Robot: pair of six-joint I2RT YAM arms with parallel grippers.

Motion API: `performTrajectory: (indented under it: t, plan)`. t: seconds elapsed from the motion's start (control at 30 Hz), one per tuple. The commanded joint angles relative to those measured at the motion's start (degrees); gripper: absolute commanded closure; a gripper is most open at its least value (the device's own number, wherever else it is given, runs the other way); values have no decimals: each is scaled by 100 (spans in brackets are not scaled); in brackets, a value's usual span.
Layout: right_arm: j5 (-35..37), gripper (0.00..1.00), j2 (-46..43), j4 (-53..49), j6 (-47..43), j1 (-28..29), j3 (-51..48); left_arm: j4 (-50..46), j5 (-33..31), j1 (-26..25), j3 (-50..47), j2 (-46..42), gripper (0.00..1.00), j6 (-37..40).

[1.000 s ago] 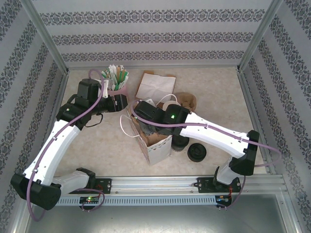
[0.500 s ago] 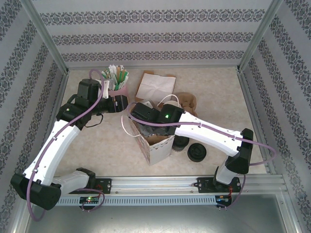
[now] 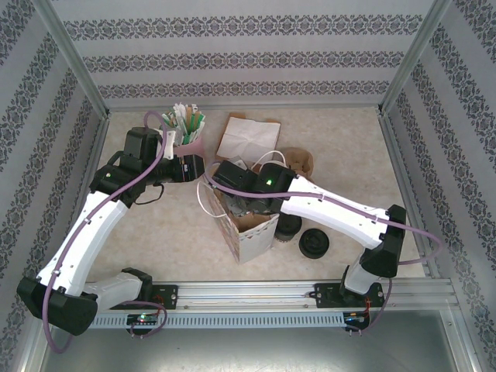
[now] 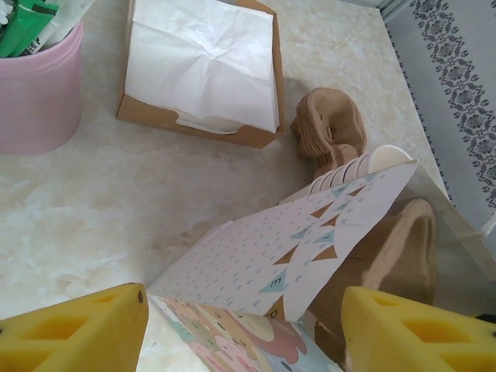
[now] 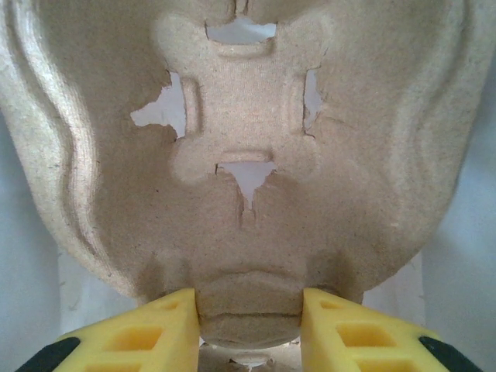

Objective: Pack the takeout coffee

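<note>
A white printed paper bag stands open at the table's middle. My right gripper reaches into its mouth. In the right wrist view this gripper is shut on the rim of a brown moulded-pulp cup carrier. My left gripper sits at the bag's far-left side. It is open, with the bag's printed wall between its yellow fingers but touching neither. A black-lidded cup, apparently the takeout coffee, stands right of the bag, partly under my right arm.
A pink holder of sticks stands at the back left, with a napkin box beside it. Brown pulp carriers and a stack of lidless cups lie behind the bag. Loose black lids sit at the right.
My right arm has barely moved and is still over the bag's mouth, still gripping the carrier. The left arm has stayed in place.
</note>
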Motion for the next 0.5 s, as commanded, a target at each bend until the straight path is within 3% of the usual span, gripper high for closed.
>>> performTrajectory:
  t: [0.0,0.47]
  plan:
    - [-128,64,155,-203,-80,-68,88,-175,-120,81,95,-129,32,136]
    - [-450,64,613,-175,-424,-258,294,-170,-83,78,32,-139,32,151]
